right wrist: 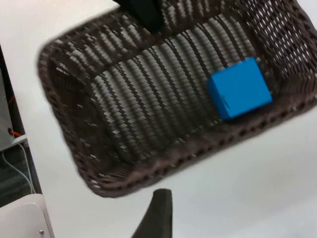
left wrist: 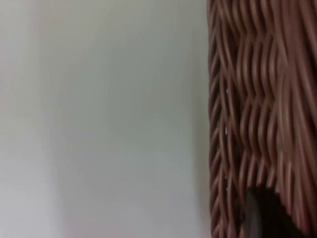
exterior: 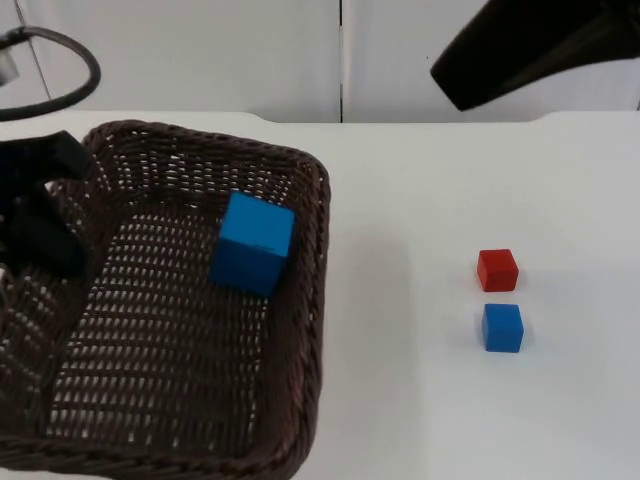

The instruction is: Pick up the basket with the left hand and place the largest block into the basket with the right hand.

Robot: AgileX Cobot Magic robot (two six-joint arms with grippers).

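Basket (exterior: 310,200) held above white table (exterior: 420,400)

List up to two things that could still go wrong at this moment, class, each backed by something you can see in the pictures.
1. The left gripper holds the basket by one wall only, so it may tip or slip from the grip.
2. The large blue block lies tilted against the basket's wall, so a jolt could tumble it.

The right arm is drawn back above the table's far edge, away from the small red block and small blue block.
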